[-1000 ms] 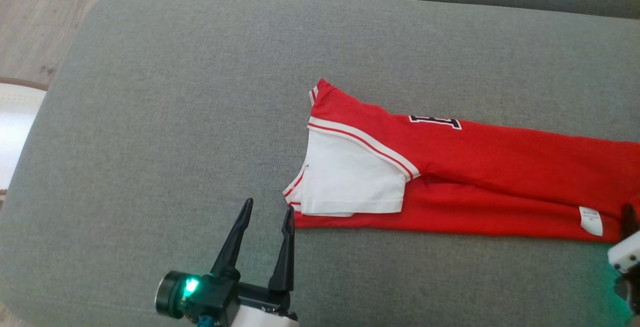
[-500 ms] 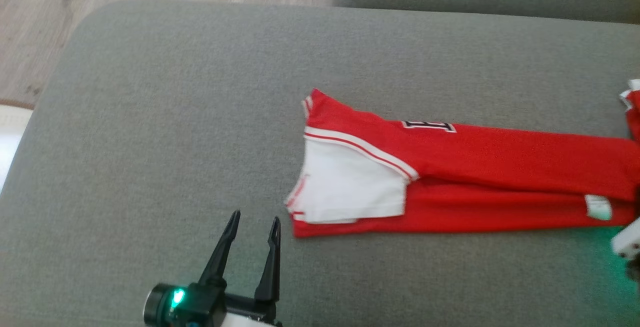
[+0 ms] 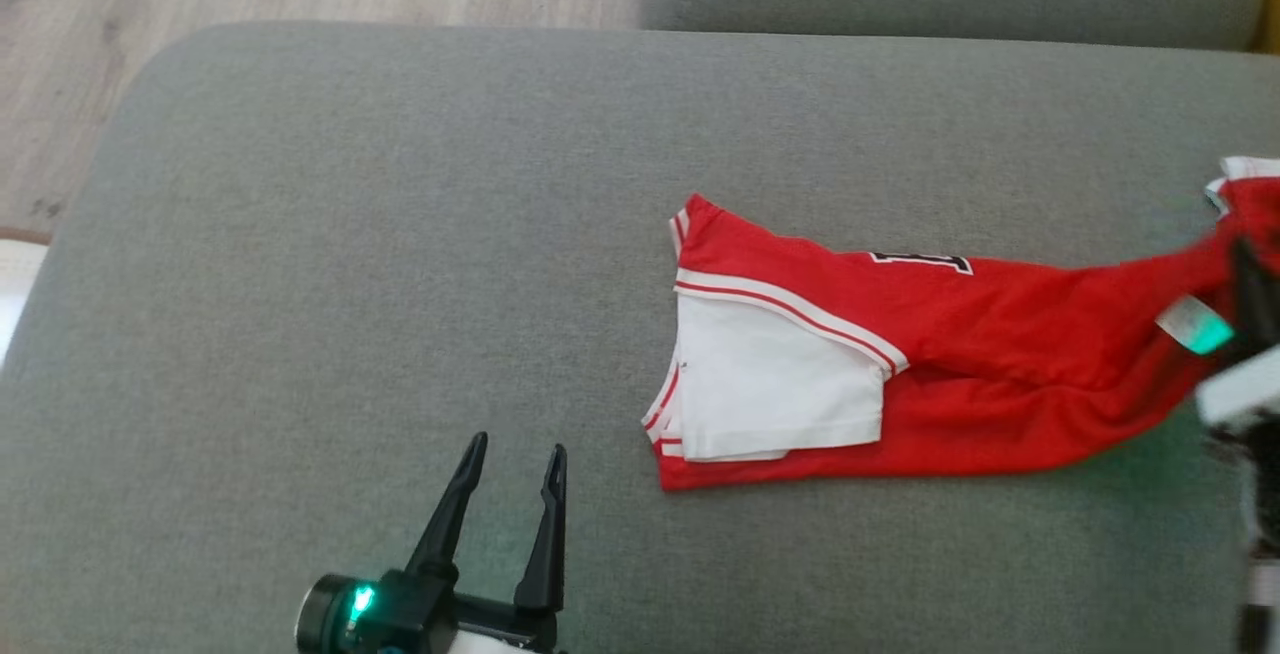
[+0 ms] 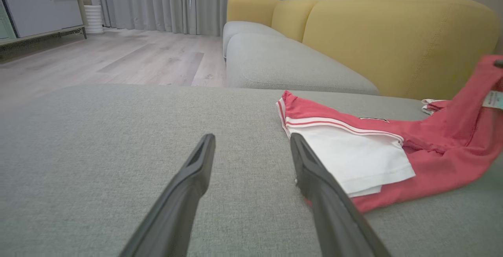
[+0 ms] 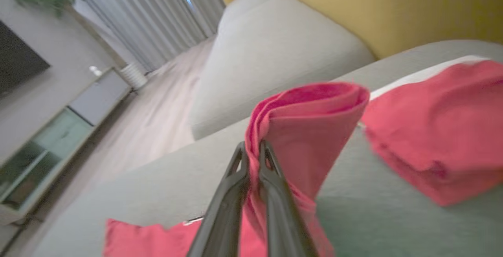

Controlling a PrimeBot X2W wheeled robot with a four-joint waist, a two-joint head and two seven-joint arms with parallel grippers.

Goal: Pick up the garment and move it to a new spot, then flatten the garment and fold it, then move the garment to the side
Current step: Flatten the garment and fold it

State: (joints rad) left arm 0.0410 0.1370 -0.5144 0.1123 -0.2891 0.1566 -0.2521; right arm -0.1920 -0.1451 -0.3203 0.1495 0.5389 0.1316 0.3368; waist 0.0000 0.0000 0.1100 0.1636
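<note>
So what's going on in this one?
The robot is handling a red and white garment that lies folded lengthwise on a grey cushion. Its right gripper is shut on the garment's right-hand end and holds that end raised off the cushion. The left gripper is open near the other end, holding nothing.

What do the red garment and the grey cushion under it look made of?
The garment looks like a thin, soft knit, probably jersey, with a matte finish; it drapes and creases where its end is lifted. The cushion looks like woven upholstery cloth, matte grey with a fine flecked weave; padding underneath is only a guess.
</note>
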